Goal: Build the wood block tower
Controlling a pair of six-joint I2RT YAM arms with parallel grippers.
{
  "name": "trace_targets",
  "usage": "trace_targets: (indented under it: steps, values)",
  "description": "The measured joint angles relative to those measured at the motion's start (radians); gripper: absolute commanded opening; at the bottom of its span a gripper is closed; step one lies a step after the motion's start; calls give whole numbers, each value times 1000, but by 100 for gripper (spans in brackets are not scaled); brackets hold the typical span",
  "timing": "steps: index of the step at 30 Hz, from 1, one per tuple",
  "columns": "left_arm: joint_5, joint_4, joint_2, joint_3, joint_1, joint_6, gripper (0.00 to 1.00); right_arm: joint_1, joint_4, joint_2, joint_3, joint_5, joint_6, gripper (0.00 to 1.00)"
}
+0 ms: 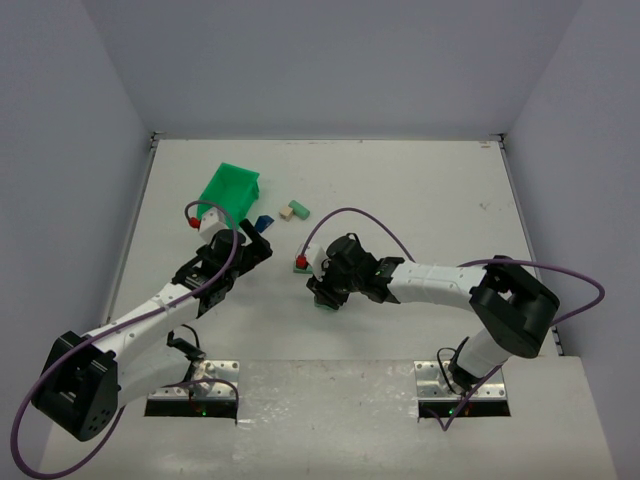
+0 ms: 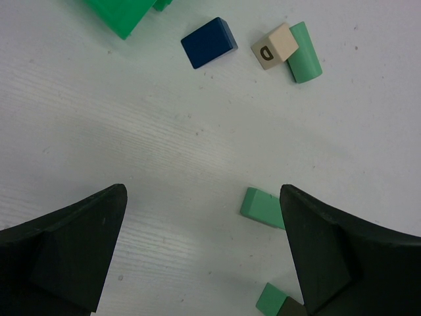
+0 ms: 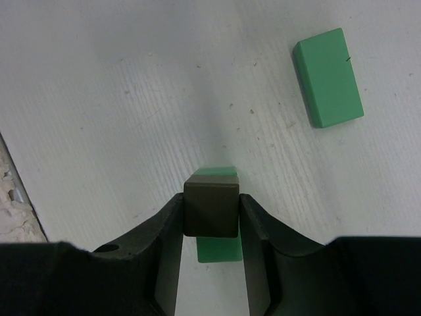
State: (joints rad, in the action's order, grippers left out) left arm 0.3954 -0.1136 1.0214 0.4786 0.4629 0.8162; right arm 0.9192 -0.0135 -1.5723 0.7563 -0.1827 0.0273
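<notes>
1. From above: the right claw (image 1: 323,293) sits low over the table (image 1: 420,190), near its middle; a sliver of green from the wood block tower (image 1: 326,304) shows right under its tip; a loose green block (image 1: 299,268) lies just beside it on the far side; the left claw (image 1: 250,248) hangs well apart from the tower, nearer the green bin (image 1: 230,188), a blue block (image 1: 263,222) and a beige block (image 1: 287,212).
2. Left wrist view: the left claw (image 2: 202,194) gapes wide with only bare table between its fingers; the loose green block (image 2: 263,207) lies just inside the right finger; farther out lie the blue block (image 2: 209,42) and the beige block (image 2: 272,46), lettered D, touching a rounded green block (image 2: 304,56); a green corner with something dark on it peeks in at the bottom edge, and I cannot tell what it is.
3. Right wrist view: the right claw (image 3: 212,204) is pinched narrow on a dark brown block (image 3: 210,214), both fingers against its sides; that block sits on a green base block (image 3: 217,251), the two making the wood block tower (image 3: 216,181), squarely between the fingers; the loose green block (image 3: 327,78) lies apart, ahead and to the right.
</notes>
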Motion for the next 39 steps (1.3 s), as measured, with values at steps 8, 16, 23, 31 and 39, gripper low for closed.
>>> trace_targets:
  steps: [8, 16, 23, 31, 39]
  values:
    - [-1, 5, 0, 0, 0, 0, 100, 0, 0, 0, 0, 2, -1, 47]
    - [-3, 6, 0, 0, 0, 0, 100, 0, -1, 0, 0, 22, -1, 56]
    - [-18, 18, 0, 0, 0, -2, 100, 0, -5, 4, -6, 50, -1, 59]
    - [-23, 23, 0, -2, 0, -5, 100, 0, -5, 8, -10, 78, -1, 60]
    - [-23, 27, 0, -3, 0, -5, 100, 0, -5, 23, -23, 78, 0, 63]
